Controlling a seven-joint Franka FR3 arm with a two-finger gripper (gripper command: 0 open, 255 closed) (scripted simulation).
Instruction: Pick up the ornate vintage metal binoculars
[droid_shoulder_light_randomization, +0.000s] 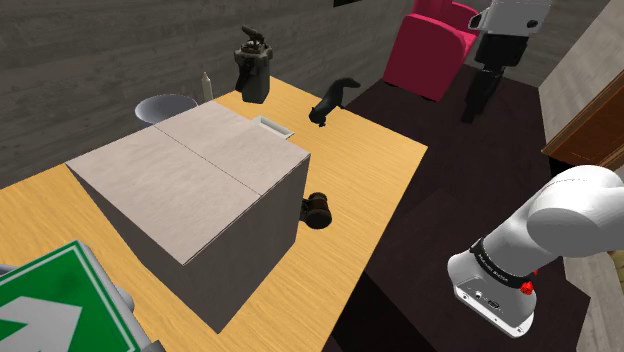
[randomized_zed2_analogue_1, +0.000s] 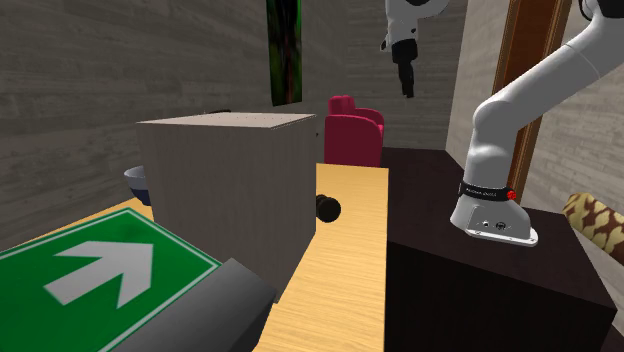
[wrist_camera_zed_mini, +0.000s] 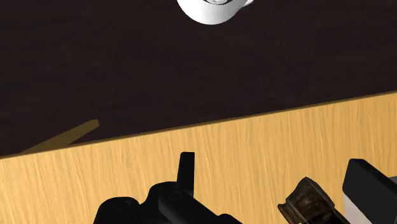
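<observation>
The binoculars (droid_shoulder_light_randomization: 318, 210) are small and dark, lying on the wooden table (droid_shoulder_light_randomization: 380, 170) by the right side of a big grey box (droid_shoulder_light_randomization: 200, 190). The second exterior view has the binoculars (randomized_zed2_analogue_1: 328, 208) at the box's right corner. In the wrist view their brown ornate barrel (wrist_camera_zed_mini: 308, 202) lies beside the box's corner (wrist_camera_zed_mini: 372, 191). My black gripper (droid_shoulder_light_randomization: 472, 110) hangs high in the air above the dark stand, well away from the binoculars and holding nothing. It also appears near the top of the second exterior view (randomized_zed2_analogue_1: 407, 88).
A black curved object (droid_shoulder_light_randomization: 330, 100) lies near the table's far edge. A dark machine (droid_shoulder_light_randomization: 253, 70), a bottle (droid_shoulder_light_randomization: 206, 87), a grey bowl (droid_shoulder_light_randomization: 165, 107) and a white tray (droid_shoulder_light_randomization: 272, 126) sit behind the box. Beyond stands a pink armchair (droid_shoulder_light_randomization: 430, 45).
</observation>
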